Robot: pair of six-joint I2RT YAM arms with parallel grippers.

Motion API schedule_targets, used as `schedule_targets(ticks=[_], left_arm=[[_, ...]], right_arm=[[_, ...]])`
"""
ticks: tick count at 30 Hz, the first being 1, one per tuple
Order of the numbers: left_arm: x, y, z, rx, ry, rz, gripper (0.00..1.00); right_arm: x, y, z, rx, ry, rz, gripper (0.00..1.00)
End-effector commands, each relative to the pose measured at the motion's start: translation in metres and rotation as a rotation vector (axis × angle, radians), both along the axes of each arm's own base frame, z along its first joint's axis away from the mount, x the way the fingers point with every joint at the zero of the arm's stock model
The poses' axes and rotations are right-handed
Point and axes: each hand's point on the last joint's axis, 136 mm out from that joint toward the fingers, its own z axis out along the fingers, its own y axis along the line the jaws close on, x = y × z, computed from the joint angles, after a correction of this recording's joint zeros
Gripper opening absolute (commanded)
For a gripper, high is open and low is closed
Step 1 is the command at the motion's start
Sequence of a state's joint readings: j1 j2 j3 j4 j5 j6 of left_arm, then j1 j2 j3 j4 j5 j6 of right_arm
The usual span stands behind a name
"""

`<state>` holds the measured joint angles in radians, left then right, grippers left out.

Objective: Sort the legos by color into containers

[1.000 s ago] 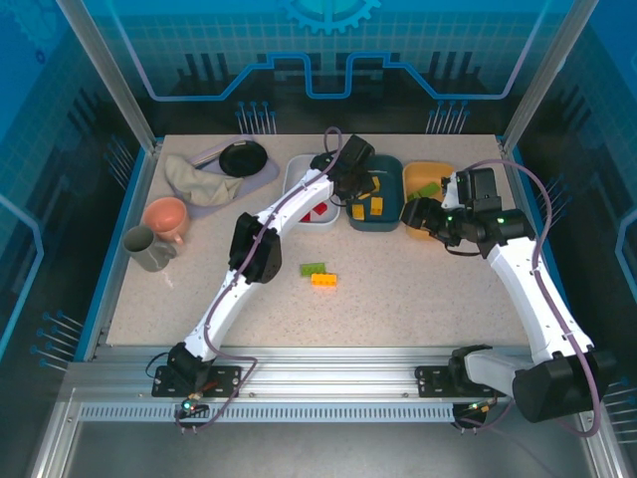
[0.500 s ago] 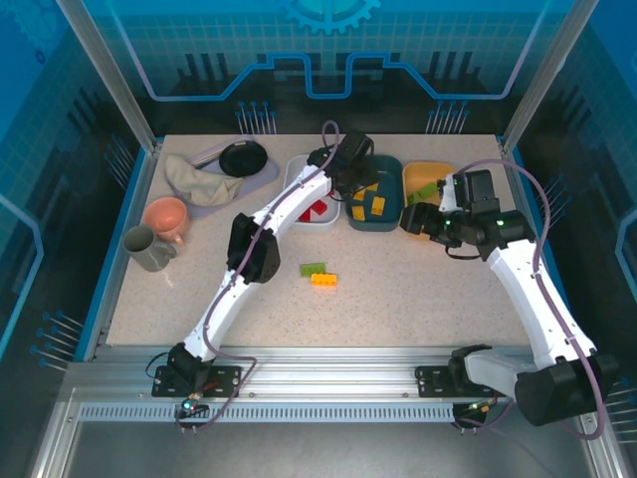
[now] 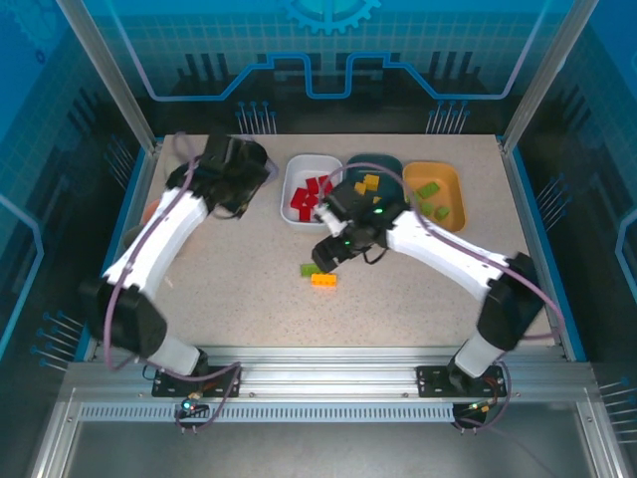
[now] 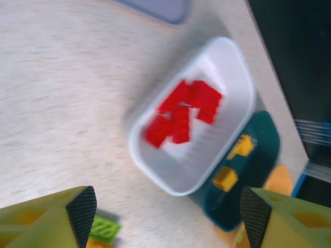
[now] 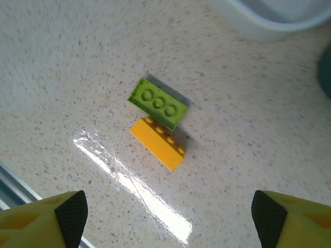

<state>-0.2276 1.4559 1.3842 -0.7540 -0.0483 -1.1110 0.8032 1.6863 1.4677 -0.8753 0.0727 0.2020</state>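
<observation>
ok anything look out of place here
Two pieces lie loose: a green brick and a yellow-orange brick, touching, on the table outside the trays. Otherwise sorted: red in white tray, yellow in teal tray, green in orange tray.

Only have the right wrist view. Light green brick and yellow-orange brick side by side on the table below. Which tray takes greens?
Observer: The other light green bricks lie in the orange rounded plastic tray, rightmost of three.
Operator: Yellows?
Observer: Yellow-orange bricks sit in the dark teal plastic tray, the middle one.
Operator: Left arm blocking?
Observer: No. The left pincer is open and empty, left of the white plastic tray.
</observation>
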Motion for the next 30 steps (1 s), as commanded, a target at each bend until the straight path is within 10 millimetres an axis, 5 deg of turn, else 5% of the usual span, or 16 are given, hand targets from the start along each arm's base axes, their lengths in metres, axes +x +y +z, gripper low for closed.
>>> schedule_targets(ticks=[1,6,12,21,30], left_arm=[[-0.058,0.012,-0.019,-0.016,0.065,0.027,0.79],[-0.126,0.031,-0.032,-0.024,0.099,0.077,0.81],[-0.167,0.039,-0.038,-0.028,0.118,0.082,0.81],[-0.173,0.033,-0.034,-0.052,0.093,0.032,0.81],[-0.168,0.026,-0.03,-0.077,0.068,-0.006,0.81]], right_arm=[[0.003,0.009,-0.025,-0.171,0.015,0.106,0.87],[0.003,0.032,-0.065,-0.293,0.049,0.191,0.92],[0.007,0.042,-0.099,-0.392,0.084,0.226,0.93],[0.029,0.038,-0.129,-0.458,0.1,0.178,0.86],[0.052,0.025,-0.134,-0.432,0.113,0.099,0.72]])
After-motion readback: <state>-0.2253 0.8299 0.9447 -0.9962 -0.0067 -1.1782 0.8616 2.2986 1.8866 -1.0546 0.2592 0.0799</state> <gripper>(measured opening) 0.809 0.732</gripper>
